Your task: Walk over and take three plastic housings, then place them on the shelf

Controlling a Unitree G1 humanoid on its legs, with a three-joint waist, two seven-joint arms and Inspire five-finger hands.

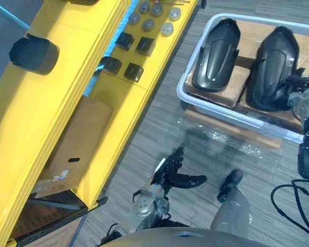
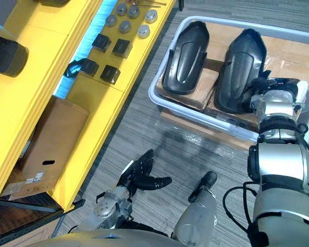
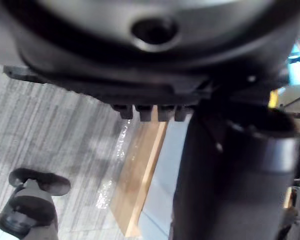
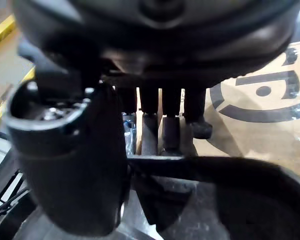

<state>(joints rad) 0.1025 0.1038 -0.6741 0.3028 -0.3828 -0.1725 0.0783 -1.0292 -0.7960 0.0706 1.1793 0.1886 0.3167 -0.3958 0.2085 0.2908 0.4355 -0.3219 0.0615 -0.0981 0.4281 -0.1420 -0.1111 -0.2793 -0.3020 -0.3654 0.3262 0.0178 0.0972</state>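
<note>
The right hand [image 2: 274, 88] pinches the rim of a glossy black moulded plastic housing [image 2: 239, 67], seemingly to lift it from the white plastic bin [image 2: 155, 98] beneath, its twin housing [image 2: 185, 51] lying just beside, while the left hand [image 2: 144, 177] hangs slack-fingered, empty, well apart.

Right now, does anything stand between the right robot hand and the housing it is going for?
Nothing visible does. The right robot hand is on the near end of the right housing, in the bin.
</note>
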